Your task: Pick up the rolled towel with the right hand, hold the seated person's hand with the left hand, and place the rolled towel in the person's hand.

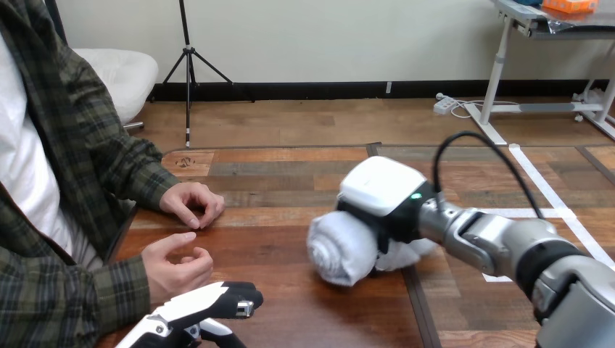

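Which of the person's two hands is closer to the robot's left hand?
The person's lower hand, right beside the left hand; the person's upper hand rests farther off.

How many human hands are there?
2. The person's farther hand rests on the brown wooden table; the person's nearer hand is beside the robot's black-and-white left hand.

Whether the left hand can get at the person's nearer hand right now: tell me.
Likely yes: the left hand, fingers straight, sits close beside the person's nearer hand, with nothing between them.
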You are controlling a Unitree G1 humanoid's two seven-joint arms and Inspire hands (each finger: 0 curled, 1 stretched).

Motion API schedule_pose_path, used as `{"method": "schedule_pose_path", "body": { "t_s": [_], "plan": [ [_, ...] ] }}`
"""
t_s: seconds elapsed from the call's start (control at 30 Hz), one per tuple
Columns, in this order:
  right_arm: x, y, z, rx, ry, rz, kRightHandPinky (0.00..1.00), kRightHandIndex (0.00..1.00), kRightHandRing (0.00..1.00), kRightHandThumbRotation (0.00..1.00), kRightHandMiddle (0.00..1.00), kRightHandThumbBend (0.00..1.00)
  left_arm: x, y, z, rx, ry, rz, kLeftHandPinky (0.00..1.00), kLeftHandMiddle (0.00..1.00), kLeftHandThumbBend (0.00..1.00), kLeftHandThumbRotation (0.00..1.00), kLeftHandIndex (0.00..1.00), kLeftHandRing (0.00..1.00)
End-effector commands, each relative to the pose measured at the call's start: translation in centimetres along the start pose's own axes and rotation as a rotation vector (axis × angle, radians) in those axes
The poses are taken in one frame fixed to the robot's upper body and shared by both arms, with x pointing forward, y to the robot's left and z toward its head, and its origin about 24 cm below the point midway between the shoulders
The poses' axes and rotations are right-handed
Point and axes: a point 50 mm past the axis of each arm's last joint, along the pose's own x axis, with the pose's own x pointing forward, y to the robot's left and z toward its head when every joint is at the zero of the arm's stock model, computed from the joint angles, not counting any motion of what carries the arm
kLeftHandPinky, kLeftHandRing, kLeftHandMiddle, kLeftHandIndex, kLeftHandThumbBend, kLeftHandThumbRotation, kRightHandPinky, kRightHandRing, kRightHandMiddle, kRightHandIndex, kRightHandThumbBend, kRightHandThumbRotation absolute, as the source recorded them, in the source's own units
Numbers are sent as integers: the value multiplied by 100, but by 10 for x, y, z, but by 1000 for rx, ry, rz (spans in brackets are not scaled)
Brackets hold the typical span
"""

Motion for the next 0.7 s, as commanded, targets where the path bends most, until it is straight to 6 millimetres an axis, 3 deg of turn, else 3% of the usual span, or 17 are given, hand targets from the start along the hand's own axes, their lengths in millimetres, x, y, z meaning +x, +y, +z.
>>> {"method": "schedule_pose_path", "body": {
  "t_s": [0.0, 0.67],
  "plan": [
    [-17, 9, -24, 113, 148, 20, 10, 24, 15, 0, 23, 72, 3, -18, 21, -67, -114, 16, 41, 67, 100, 49, 63, 69],
    [-21, 10, -27, 583, 272, -141, 12, 21, 16, 0, 20, 72, 5, -9, 8, -70, -108, 11, 45, 68, 100, 50, 65, 67]
  ]
}}
